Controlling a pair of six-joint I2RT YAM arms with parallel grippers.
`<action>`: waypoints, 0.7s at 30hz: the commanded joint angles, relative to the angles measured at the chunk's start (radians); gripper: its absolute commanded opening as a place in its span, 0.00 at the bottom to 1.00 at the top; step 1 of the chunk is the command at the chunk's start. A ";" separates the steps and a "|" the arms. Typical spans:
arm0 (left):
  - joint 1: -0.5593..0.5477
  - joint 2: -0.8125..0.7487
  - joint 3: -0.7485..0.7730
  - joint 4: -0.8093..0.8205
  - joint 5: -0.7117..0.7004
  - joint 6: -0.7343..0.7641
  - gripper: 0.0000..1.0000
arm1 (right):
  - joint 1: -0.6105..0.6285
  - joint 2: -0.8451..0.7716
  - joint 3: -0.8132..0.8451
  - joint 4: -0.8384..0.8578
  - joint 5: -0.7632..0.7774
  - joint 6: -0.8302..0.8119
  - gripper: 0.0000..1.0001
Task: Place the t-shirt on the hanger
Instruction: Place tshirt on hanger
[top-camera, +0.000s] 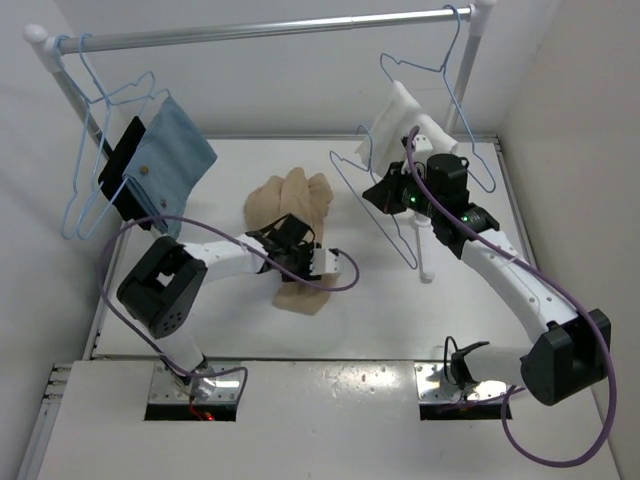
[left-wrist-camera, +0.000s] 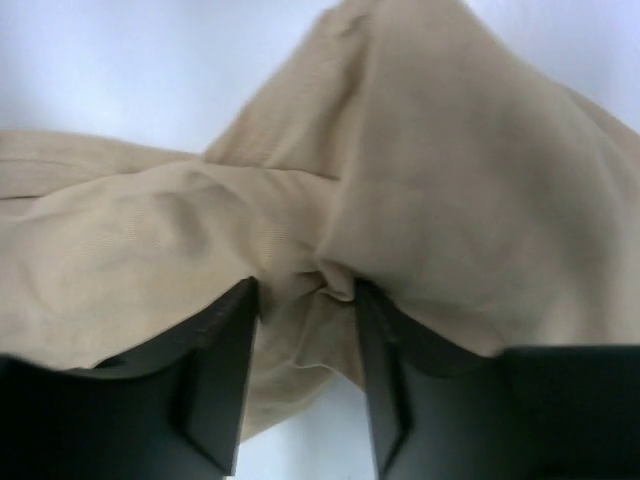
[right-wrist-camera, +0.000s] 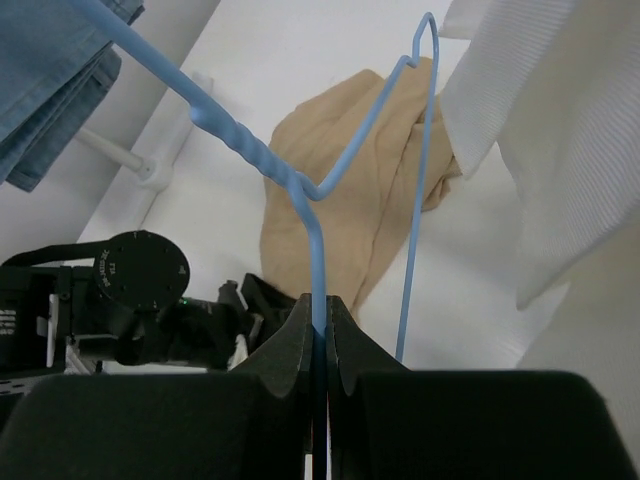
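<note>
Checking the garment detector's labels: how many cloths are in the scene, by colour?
Tan t-shirt: 1
White cloth: 1
Blue cloth: 1
Total: 3

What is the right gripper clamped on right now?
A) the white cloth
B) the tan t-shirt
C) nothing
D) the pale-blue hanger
D: the right wrist view shows the right gripper shut on the wire of the hanger, with the t-shirt lying beyond it.
</note>
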 joint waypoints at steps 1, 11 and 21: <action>0.035 -0.050 -0.045 -0.344 0.067 0.351 0.47 | 0.004 -0.025 0.004 0.090 0.011 0.007 0.00; 0.075 -0.303 -0.129 -0.639 0.195 0.559 0.99 | 0.004 -0.007 0.004 0.049 -0.042 -0.022 0.00; 0.238 -0.034 0.257 -0.313 0.411 -0.051 0.41 | 0.013 -0.025 -0.025 0.050 0.054 -0.002 0.00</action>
